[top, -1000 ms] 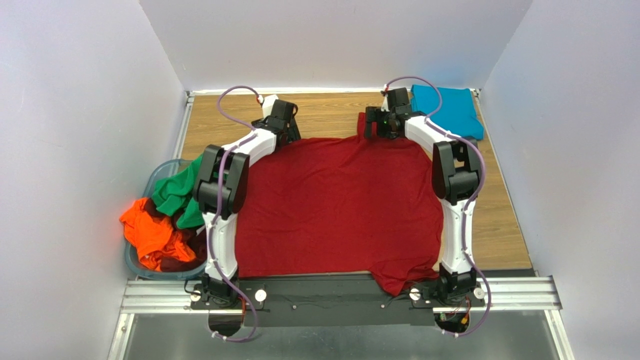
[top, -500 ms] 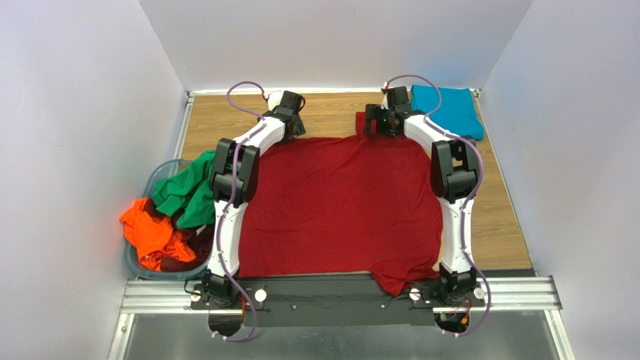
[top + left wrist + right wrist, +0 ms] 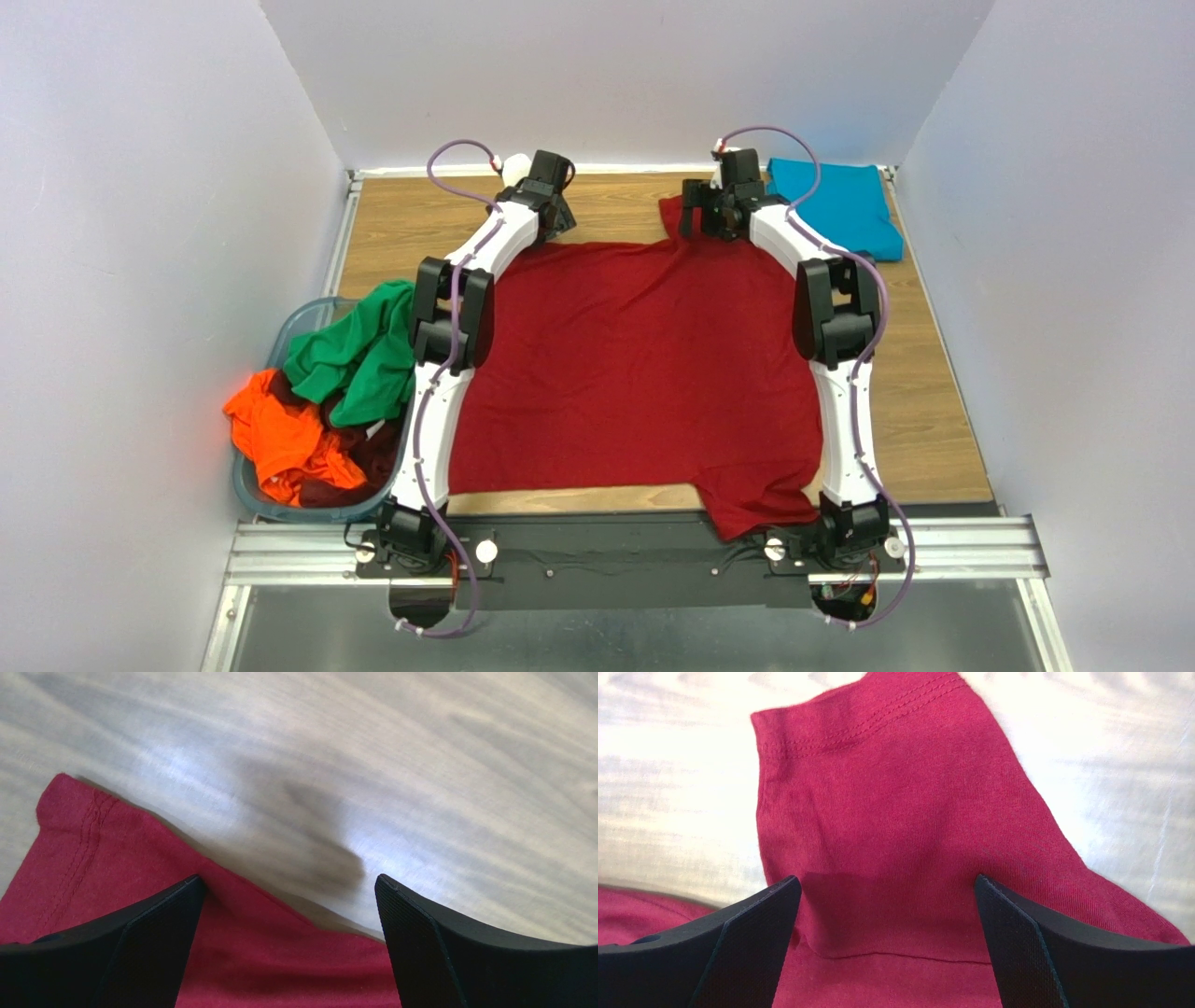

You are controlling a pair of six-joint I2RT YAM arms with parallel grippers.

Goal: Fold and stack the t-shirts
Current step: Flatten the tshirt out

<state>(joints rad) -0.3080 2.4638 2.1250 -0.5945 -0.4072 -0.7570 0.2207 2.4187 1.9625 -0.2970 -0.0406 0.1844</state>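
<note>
The left gripper [image 3: 286,896], spread wide like the right gripper [image 3: 887,882], straddles only the edge of the dark red t-shirt [image 3: 638,378] and may miss it.

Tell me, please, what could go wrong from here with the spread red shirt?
1. The left gripper hangs open over the edge of the dark red t-shirt, mostly above the bare table; closing there may catch little cloth.
2. The shirt's near right corner hangs past the table edge and may pull the fold crooked.
3. The right arm passes close to the teal-blue t-shirt and might disturb it.
</note>
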